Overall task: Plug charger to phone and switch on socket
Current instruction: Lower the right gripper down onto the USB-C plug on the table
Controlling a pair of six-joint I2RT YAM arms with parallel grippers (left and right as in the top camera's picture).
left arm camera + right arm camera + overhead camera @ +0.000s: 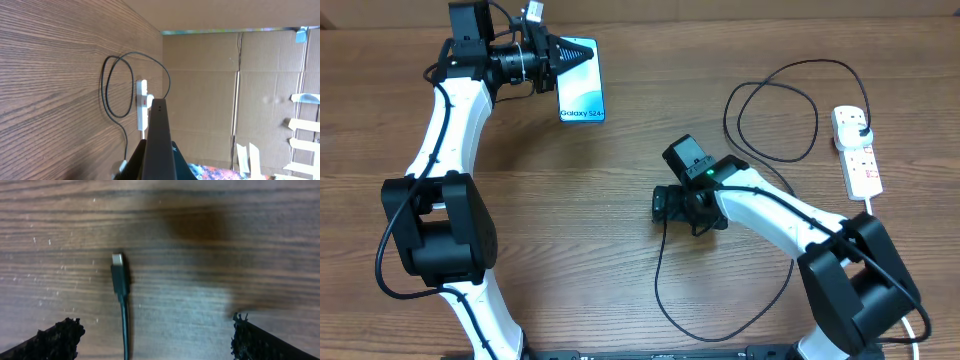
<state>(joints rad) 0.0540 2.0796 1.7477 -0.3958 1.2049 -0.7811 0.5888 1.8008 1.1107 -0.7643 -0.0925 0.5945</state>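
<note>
Pinching phone (582, 88) edge: left gripper (558, 62) | right gripper (157, 339) spread; charger (120, 282) tip between

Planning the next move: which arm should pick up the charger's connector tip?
Right. The right fingers stand open either side of the connector tip; the left fingers are shut on the phone.

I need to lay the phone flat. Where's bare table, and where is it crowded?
Bare wood lies between the phone and the right gripper, and lower middle between the left arm and the slack loop of the charger. Crowded: the far right, where the charger coils beside the socket, and under the right gripper, where its connector tip lies.
</note>
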